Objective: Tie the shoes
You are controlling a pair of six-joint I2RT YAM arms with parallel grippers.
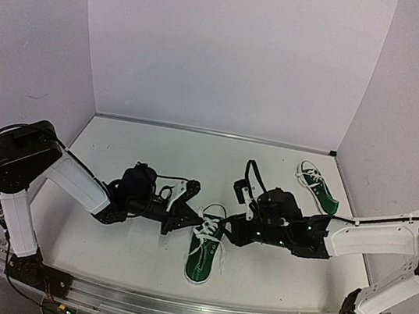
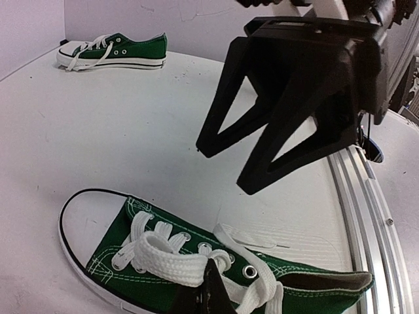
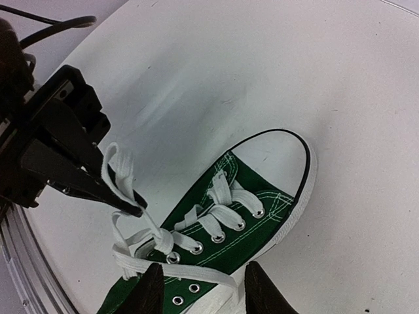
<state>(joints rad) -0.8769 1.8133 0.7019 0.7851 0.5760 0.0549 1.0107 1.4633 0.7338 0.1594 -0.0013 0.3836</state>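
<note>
near shoe (image 1: 200, 262) lies between left pincer (image 3: 124, 204) and right pincer (image 3: 204, 269) | left clenched on lace (image 3: 118, 169), right released | toe toward back wall (image 1: 225, 49), long axis near-to-far

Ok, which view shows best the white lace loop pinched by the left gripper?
Right wrist view: the white lace loop stands clear, pinched in the shut left gripper by the dark green canvas sneaker. Left wrist view shows only lace bunched at its fingertips; the top view, a tiny tangle.

Lab test booth: plain white walls (image 1: 233, 50), aluminium rail (image 1: 187, 309)
</note>
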